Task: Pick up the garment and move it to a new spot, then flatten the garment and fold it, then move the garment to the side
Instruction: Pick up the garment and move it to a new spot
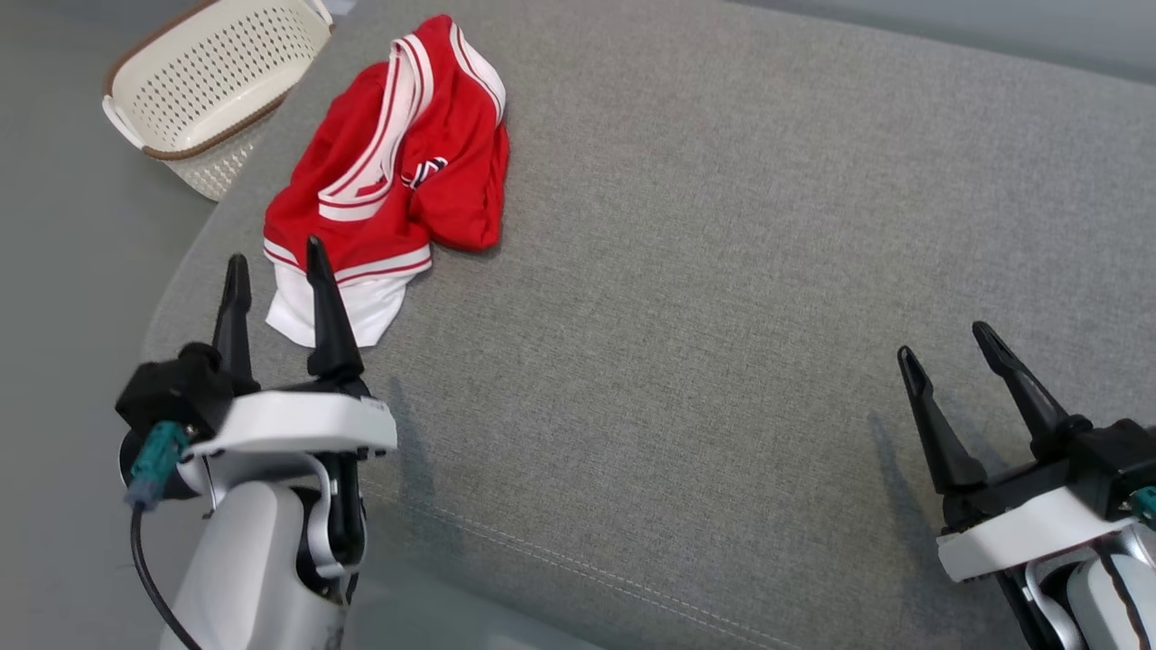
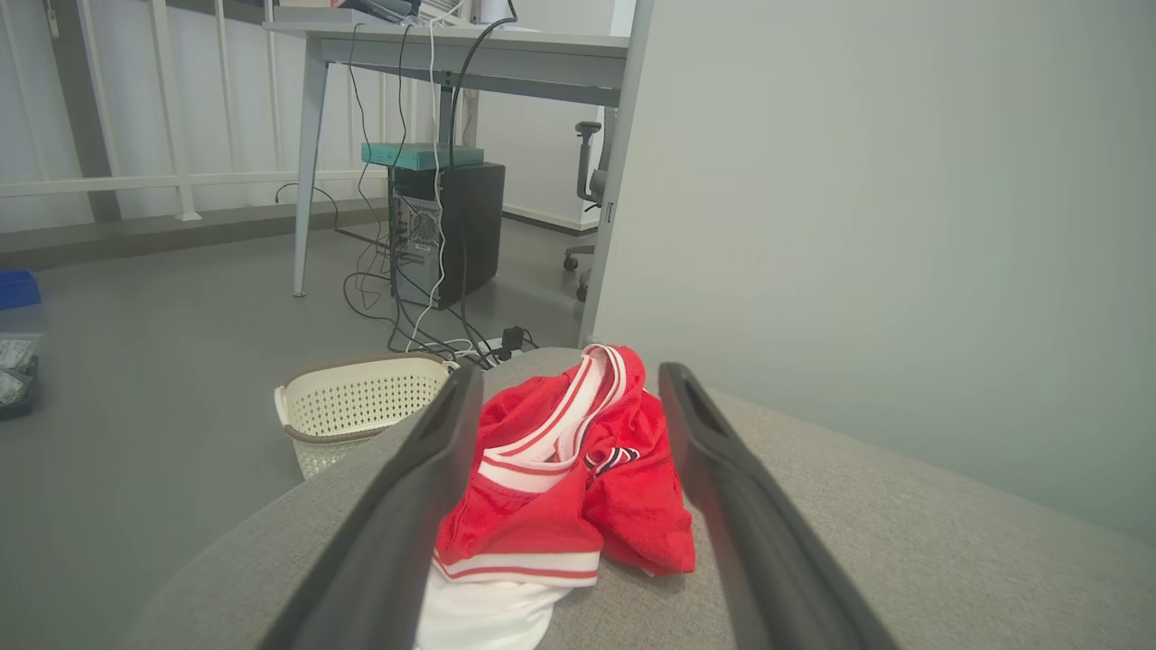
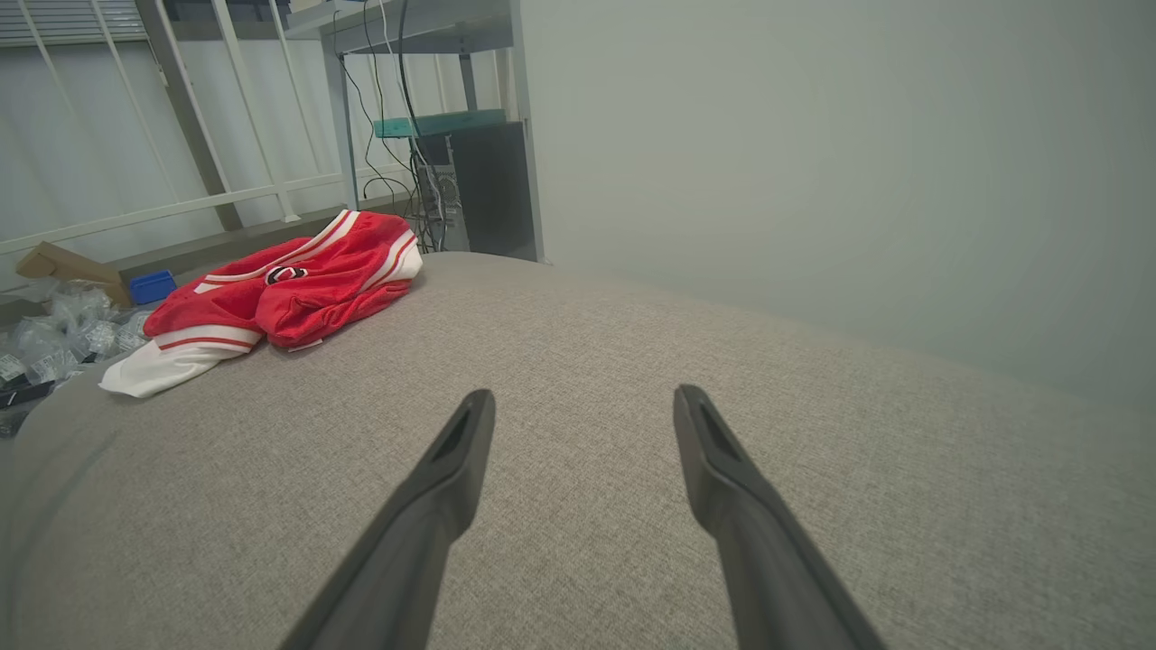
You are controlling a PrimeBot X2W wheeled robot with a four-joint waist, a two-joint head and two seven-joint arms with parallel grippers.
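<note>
A crumpled red garment (image 1: 397,171) with white stripes and a white hem lies on the grey cushion (image 1: 722,271), near its far left corner. My left gripper (image 1: 276,260) hovers open just short of the garment's white hem, fingers pointing at it. In the left wrist view the garment (image 2: 560,478) sits between and beyond the two spread fingers of that gripper (image 2: 564,384). My right gripper (image 1: 944,338) stands open at the lower right, far from the cloth, with nothing between its fingers. The right wrist view has the garment (image 3: 280,284) at the upper left, beyond the open gripper (image 3: 582,397).
A cream perforated basket (image 1: 217,81) stands on the floor beside the cushion's far left corner. Beyond it, in the left wrist view, a desk (image 2: 452,45) stands over a computer tower (image 2: 447,230) and loose cables. A pale wall (image 2: 903,226) runs behind the cushion.
</note>
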